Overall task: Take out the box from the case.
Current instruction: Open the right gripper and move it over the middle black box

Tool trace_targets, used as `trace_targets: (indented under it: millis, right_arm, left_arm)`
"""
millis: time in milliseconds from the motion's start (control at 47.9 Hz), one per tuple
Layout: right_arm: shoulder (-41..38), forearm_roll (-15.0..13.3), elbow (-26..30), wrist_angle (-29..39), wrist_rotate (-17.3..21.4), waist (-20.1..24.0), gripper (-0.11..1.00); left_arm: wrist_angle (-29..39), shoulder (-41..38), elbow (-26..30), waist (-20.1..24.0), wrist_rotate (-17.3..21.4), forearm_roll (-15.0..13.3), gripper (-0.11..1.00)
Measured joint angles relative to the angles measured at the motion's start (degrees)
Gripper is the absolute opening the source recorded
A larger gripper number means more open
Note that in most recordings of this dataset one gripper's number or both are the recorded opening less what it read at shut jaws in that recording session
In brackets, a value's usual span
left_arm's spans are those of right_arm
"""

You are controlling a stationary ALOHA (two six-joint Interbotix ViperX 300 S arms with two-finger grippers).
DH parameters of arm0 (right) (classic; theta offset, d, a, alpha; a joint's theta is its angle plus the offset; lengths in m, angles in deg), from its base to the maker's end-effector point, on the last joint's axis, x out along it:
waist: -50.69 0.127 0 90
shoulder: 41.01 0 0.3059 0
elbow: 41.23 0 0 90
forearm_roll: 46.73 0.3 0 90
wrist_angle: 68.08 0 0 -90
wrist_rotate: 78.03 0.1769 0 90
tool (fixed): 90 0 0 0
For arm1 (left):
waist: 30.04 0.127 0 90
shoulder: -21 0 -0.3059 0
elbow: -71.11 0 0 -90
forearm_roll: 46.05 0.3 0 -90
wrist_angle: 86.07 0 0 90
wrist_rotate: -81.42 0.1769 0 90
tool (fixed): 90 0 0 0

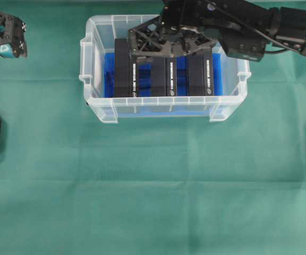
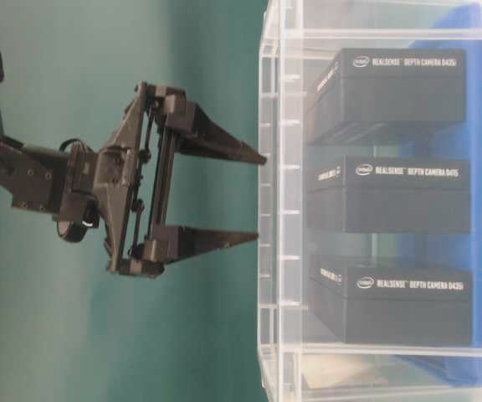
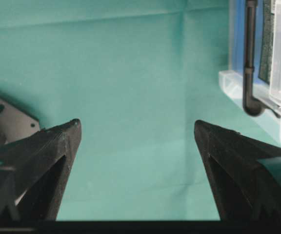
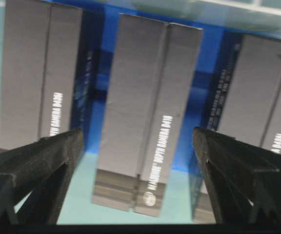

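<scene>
- Overhead view gives us the case on the green cloth, with three black boxes side by side inside; the middle box sits under our right gripper.
- We see that gripper spread wide, holding nothing.
- We see our left gripper equally wide, empty, over cloth.

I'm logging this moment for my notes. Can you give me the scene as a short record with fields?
case: clear plastic tub on the green cloth
boxes: three black boxes in the case, side by side
middle box: under the right gripper
right gripper: open, above the case, holding nothing
left gripper: open, over bare cloth, away from the case
</scene>
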Motion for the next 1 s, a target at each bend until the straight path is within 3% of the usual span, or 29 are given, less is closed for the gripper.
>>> trace_targets:
  millis: [1003]
  right_arm:
    - [-1.85,0.53,1.23,0.79,0.09,0.18,0.95]
  left_arm:
    - [-0.44,0.0,-0.09,0.0,0.18,0.09,0.96]
